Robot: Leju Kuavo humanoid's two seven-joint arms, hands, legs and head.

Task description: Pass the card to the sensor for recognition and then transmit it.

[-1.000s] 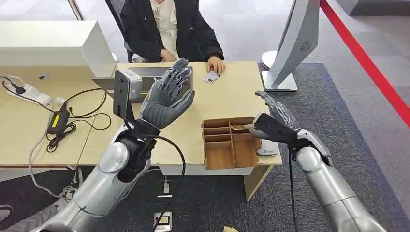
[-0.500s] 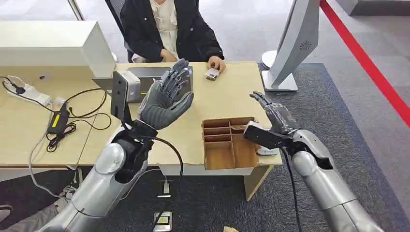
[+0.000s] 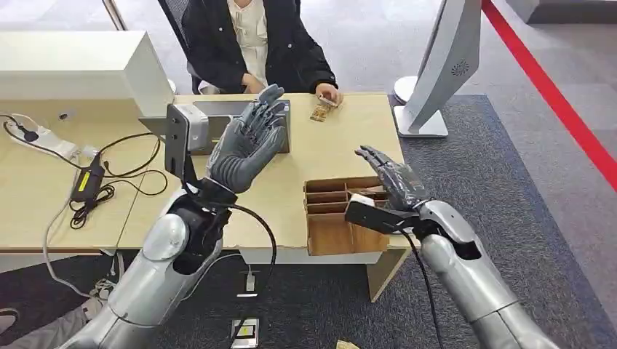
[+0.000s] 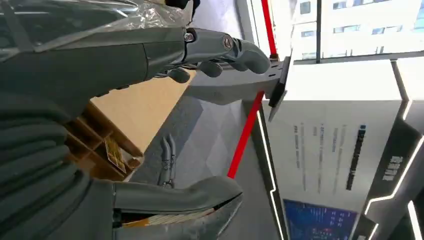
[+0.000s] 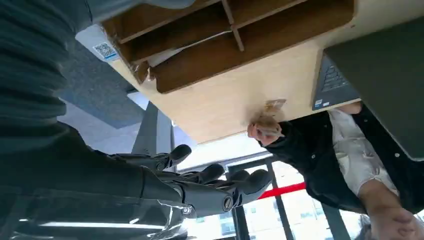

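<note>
Across the light wooden table [image 3: 320, 156] in the head view, a person in a black jacket [image 3: 255, 43] sits at the far edge, one hand [image 3: 329, 93] holding a pale card beside a small tan card [image 3: 319, 113] that lies flat on the tabletop. Left hand [image 3: 247, 145] is raised palm-up above the table, fingers spread and holding nothing, right in front of a grey laptop [image 3: 218, 120]. Right hand [image 3: 389, 178] hovers with fingers spread and empty over the far right corner of a brown cardboard divided tray [image 3: 335, 225] at the near edge. A tall silver kiosk stand [image 3: 440, 65] rises off the table's right end, a white box [image 3: 80, 69] sits far left, and a black power adapter with cables [image 3: 91, 182] sprawls below it.

Over to the left wrist view: the left hand [image 4: 150, 75] has its fingers [image 4: 240, 47] stretched out and its thumb set apart, nothing between them; the tray [image 4: 107, 147] lies beyond, with a red floor stripe [image 4: 245, 135] running past.

Right wrist view now: the right hand [image 5: 165, 185] is splayed and empty, clear of the tray [image 5: 225, 45], and well beyond it the card [image 5: 274, 106] is at the person's fingertips [image 5: 262, 127] beside the laptop [image 5: 335, 82].
</note>
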